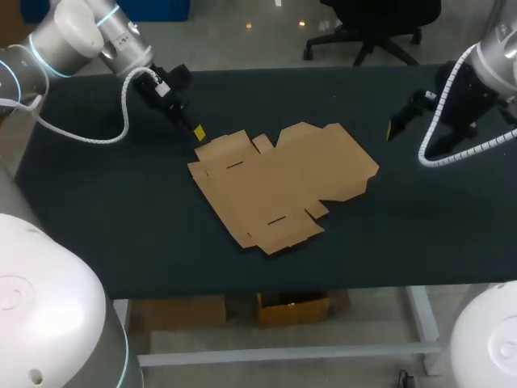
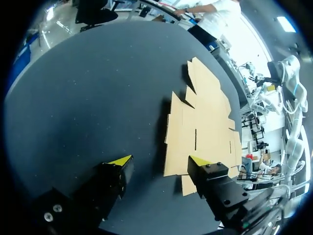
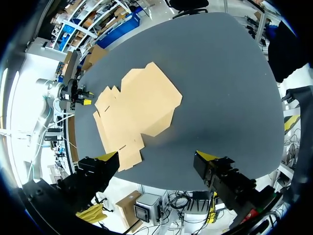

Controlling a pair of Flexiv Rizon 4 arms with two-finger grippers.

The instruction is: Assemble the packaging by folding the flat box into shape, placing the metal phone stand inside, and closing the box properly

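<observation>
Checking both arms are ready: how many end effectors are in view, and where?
2. The left end effector is by the far-left corner of the flat box; the right end effector hangs over bare table to the box's right, apart from it. Both open.

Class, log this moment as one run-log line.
flat box: unfolded on table; left end effector: open, at box edge; right end effector: open, clear of box

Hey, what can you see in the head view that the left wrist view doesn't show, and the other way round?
Only the head view shows the right gripper from above, well apart from the flat box. Only the left wrist view shows the left gripper's fingers spread open, one by the box's edge. Both show the box lying unfolded on the dark table.
</observation>
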